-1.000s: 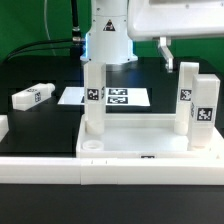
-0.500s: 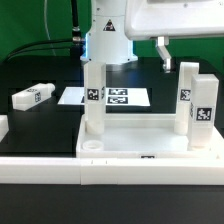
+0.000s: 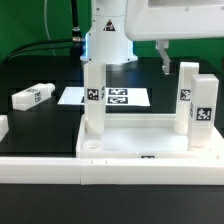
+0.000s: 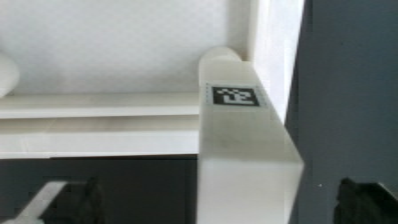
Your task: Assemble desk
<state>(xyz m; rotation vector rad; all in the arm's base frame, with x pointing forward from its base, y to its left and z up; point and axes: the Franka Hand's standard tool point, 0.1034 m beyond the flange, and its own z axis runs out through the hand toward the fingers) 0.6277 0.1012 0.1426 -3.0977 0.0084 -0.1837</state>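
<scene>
**Wrist view:** Hand point(image 4: 214, 205) is released. Both dark fingers point(image 4: 57, 203) are spread wide, one each side of an upright leg point(image 4: 240, 140), and neither touches it. Leg's tag faces the cam. Leg isn't centred in the gap; it sits closer to one finger. Tabletop point(image 4: 107, 105) shows as a white rim beyond the hand, past the leg.

**Exterior view:** Hand hangs over the straddled leg point(image 3: 187, 95), prob. the one at a tabletop point(image 3: 130, 150) corner. Only one finger point(image 3: 165, 58) is visible, just beside the leg top. A second leg point(image 3: 205, 115) stands just beside that one. A third leg point(image 3: 93, 100) stands across the tabletop, well apart from the hand. One empty socket point(image 3: 90, 146) is at the corner nearest the third leg. Loose leg point(image 3: 32, 96) lies flat on the bench point(image 3: 40, 130), farthest from the hand, w/ the marker board point(image 3: 118, 97) in between.

**Step, as I read it:** gripping this leg to seat or tighten it.
- Centre the gap on the leg first, so one finger doesn't shove it sideways.
- Close square on opposite flat faces.
- Turn about the leg's own axis w/o side load, or the tabletop may skid.
</scene>
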